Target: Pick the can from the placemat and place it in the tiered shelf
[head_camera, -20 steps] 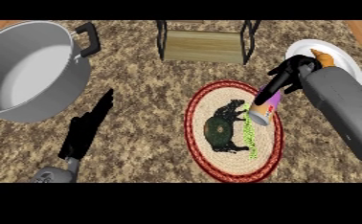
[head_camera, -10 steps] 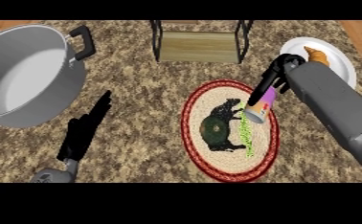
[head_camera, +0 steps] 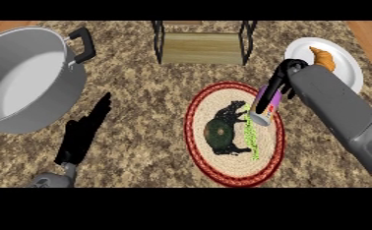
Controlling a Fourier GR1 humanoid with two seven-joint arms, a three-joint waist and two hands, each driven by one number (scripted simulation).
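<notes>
Over the placemat (head_camera: 198, 148), the right robot hand (head_camera: 279, 79) clasps the can (head_camera: 266, 104).

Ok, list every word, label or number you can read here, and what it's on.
No text can be read anywhere.
can: coloured label, any lettering too blurred to read.
placemat: an animal picture, no words.
pot, plate, shelf: no markings seen.
</notes>
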